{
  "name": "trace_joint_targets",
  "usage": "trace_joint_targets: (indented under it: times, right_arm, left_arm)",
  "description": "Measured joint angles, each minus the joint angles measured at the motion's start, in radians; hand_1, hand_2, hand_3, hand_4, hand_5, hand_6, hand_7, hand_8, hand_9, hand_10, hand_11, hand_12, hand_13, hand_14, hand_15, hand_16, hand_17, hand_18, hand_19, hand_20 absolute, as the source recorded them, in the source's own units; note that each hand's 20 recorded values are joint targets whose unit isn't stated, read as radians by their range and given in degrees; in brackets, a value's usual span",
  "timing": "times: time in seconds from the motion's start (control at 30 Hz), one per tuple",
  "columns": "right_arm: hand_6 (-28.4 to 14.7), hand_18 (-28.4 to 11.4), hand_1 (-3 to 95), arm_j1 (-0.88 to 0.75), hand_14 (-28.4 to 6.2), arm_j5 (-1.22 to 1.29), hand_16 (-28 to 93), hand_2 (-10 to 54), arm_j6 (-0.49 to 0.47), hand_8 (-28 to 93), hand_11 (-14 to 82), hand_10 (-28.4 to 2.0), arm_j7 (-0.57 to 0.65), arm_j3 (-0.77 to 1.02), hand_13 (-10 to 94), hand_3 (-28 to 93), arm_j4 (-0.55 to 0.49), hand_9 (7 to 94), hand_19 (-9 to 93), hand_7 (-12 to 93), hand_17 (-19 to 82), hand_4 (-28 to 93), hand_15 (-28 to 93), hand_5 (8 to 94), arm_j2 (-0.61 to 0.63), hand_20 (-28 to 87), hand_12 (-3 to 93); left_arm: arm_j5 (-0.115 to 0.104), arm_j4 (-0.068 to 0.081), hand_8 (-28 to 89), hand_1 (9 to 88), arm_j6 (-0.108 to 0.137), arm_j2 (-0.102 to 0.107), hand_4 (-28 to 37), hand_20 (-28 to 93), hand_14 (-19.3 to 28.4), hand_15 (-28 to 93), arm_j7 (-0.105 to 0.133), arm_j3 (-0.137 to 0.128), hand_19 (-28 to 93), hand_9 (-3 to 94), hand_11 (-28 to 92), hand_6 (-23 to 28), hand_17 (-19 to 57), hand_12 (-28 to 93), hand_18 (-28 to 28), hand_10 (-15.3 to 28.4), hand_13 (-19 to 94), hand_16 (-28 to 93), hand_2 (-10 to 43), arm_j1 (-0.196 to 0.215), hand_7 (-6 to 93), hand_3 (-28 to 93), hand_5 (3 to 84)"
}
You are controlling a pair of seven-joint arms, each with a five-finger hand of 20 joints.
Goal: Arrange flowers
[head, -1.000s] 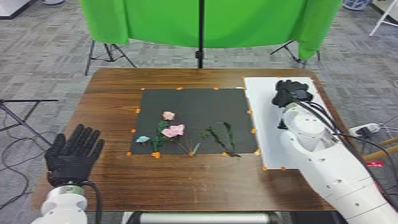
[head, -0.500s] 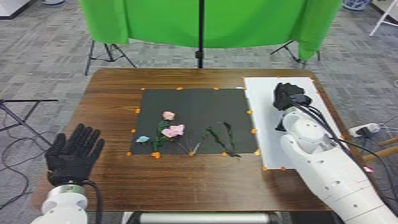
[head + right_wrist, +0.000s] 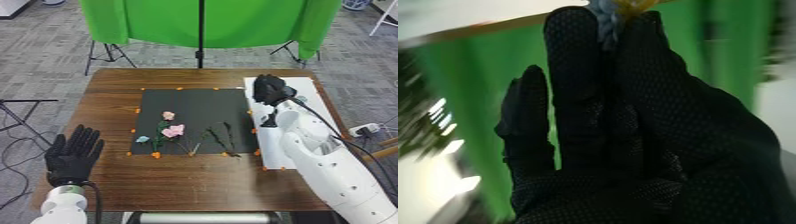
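Flower [image 3: 608,22], blue-grey with a yellow part, shown at the tips of my right hand [image 3: 691,135]. I grip it in what looks like a pinch between thumb and finger; the rest of the hand extends nearly straight. The hand is above the far part of the white sheet [image 3: 274,150], near the edge facing the dark mat [image 3: 191,102].

Handling (judged): very light, with soft, yielding petals and probably a stiffer stem. The best hold is low, at the stem or just beneath the bloom, under light pressure. A hard squeeze could crush the petals; a loose one could let the stem turn or slip against my glove.

Inward, on the mat: two pink flowers [image 3: 173,131], a small blue flower [image 3: 142,139] and thin dark-green stems [image 3: 217,138], all lying flat. I should lower the held flower without brushing these, as so light a stem would shift easily. The arrangement appears partly done.

On the mat's far side from the sheet, my left hand [image 3: 71,162] is open at the edge of the counter [image 3: 195,185].
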Motion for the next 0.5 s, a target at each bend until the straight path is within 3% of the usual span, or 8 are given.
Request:
trace_joint_targets:
  times: [0.17, 0.5]
  right_arm:
    - [0.0, -20.6, 63.0, 0.03, -4.2, -0.046, 40, -9.5, -0.073, -2, 15.9, -9.4, -0.074, -0.091, 71, 71, -0.065, 77.8, 84, 51, 35, -28, 39, 64.1, -0.022, 38, 41.4]
    - [-0.3, -20.5, 62.9, 0.051, -4.0, -0.125, 40, -9.5, -0.102, -4, 14.9, -9.6, -0.209, -0.221, 70, 72, -0.024, 77.7, 83, 50, 34, -28, 38, 64.0, -0.143, 38, 39.8]
  left_arm:
    - [-0.006, -0.001, -10, 27.6, 0.0, 0.0, -28.3, 11, 16.9, 36, -0.001, -0.003, 37, 40.6, 23, 12.0, -6.3, 9, 14.4, 16.7, 30, -8, 11.9, 0.004, 11.0, 80, 50.0]
    - [-0.004, -0.001, -10, 27.5, 0.001, 0.001, -28.3, 11, 16.9, 36, -0.015, 0.0, 37, 40.6, 23, 12.0, -6.3, 9, 14.4, 16.6, 30, -8, 12.4, -0.001, 11.0, 80, 50.0]
